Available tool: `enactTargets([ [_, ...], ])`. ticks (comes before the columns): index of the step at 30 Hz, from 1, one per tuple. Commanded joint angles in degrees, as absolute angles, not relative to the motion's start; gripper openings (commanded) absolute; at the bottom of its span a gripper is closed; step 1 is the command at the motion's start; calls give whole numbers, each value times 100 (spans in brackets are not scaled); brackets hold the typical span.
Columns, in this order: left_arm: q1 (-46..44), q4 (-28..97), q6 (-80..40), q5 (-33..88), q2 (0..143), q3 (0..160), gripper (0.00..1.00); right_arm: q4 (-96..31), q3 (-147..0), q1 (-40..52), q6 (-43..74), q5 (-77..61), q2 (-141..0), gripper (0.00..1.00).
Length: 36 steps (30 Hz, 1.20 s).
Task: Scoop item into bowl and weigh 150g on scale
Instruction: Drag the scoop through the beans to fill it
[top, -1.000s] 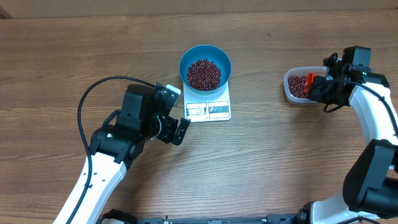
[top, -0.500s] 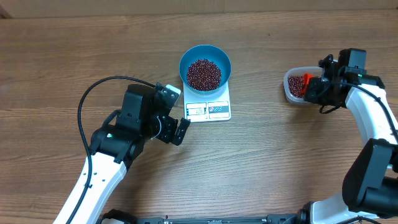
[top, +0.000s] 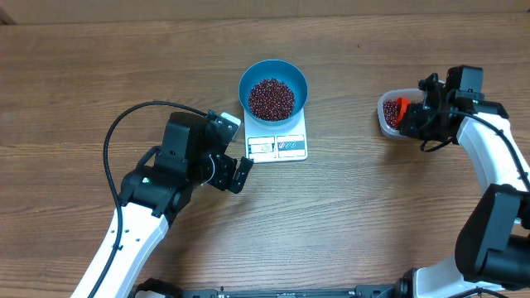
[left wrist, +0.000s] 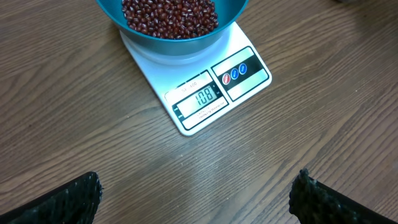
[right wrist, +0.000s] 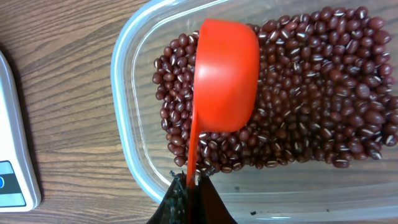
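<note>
Since last look right gripper (top: 412, 117) nudges toward 9 o'clock, clenched on red scoop (right wrist: 225, 74), dipping into beans (right wrist: 311, 93) in tub (right wrist: 124, 124), 3 o'clock of scale (top: 290, 147). bowl (top: 244, 83) on scale, display (left wrist: 200, 98) shows 108. left gripper (left wrist: 196, 199) gaping, empty, 7 o'clock. Risk: heaped scoop overshoots target or spills crossing table (top: 373, 215).

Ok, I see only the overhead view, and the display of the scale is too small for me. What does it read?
Observer: In the left wrist view the scale shows 108, with the bowl of beans on it.
Operator: Does the right gripper hold the scoop?
Observer: Yes, the right gripper is shut on the handle of the red scoop, over the beans in the clear tub.
Operator: Is the scoop full?
Observer: I cannot tell; only its outer side faces the right wrist camera.
</note>
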State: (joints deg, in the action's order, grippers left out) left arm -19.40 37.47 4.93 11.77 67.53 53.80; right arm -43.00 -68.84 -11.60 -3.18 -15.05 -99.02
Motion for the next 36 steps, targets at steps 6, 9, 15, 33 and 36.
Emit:
enactTargets([
  [6, -1914, 3726, 622, 1157, 6751, 5345, 100, -4230, -6816, -1175, -283, -2069, -10237, 4],
  [9, -1914, 3728, 622, 1157, 6751, 5345, 100, -4241, -6820, -1177, -263, -2322, -10235, 4],
  [15, -1914, 3728, 624, 1157, 6751, 5345, 100, -4331, -6820, -1389, -108, -2880, -10235, 4],
  [33, -1914, 3726, 622, 1157, 6751, 5345, 100, -4338, -6820, -2502, 589, -4257, -10235, 4],
  [36, -1914, 3726, 622, 1157, 6751, 5345, 99, -4333, -6820, -2604, 600, -4377, -10235, 4],
])
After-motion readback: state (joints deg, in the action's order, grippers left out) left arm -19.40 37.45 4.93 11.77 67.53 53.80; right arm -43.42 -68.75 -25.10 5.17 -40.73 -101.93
